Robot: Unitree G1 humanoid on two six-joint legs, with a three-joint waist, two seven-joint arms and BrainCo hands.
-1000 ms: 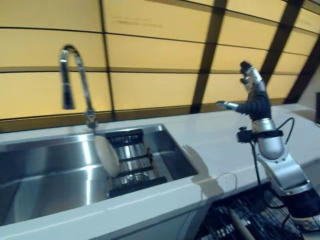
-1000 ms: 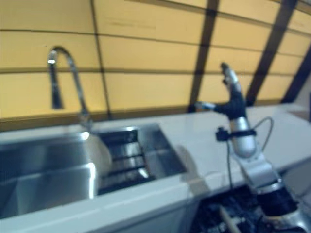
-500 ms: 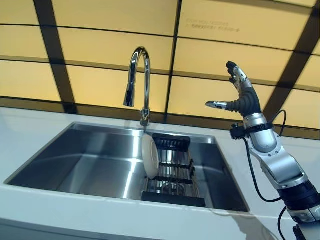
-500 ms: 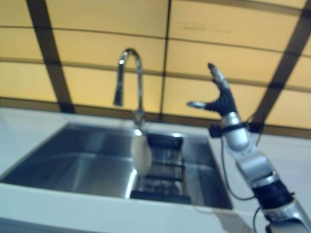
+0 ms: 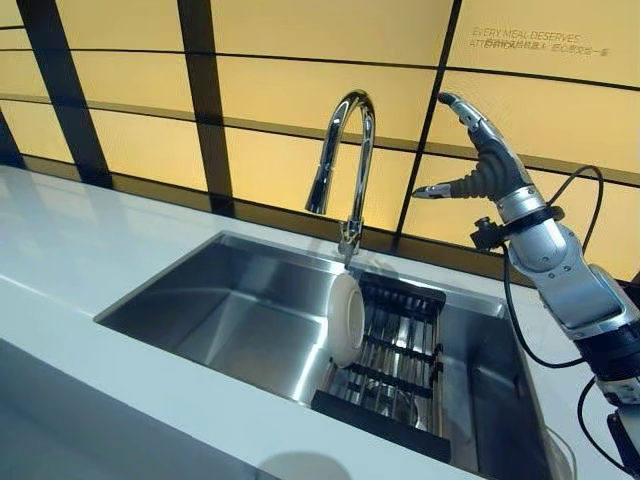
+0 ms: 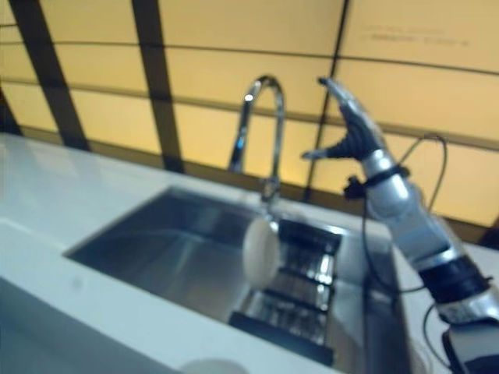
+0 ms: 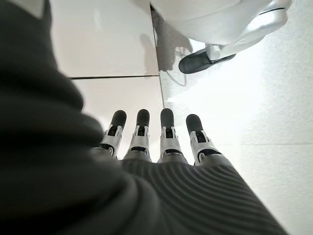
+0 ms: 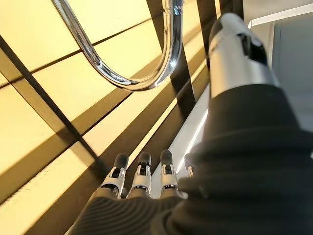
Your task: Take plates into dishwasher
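Plate (image 5: 347,318) is seen standing on edge in the dish rack (image 5: 396,352) inside the sink (image 5: 230,320), white, round, face turned left | right hand (image 5: 487,165) is held raised, fingers spread and empty, above, right of and nearer than it, beside the faucet (image 5: 346,160) | left hand (image 7: 161,134) is shown relaxed, empty, only in its wrist view, so the right is judged nearer.

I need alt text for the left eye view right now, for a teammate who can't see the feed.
The robot's right hand is raised open, holding nothing, to the right of the faucet. Below, a white plate stands on edge in a black rack inside the steel sink.
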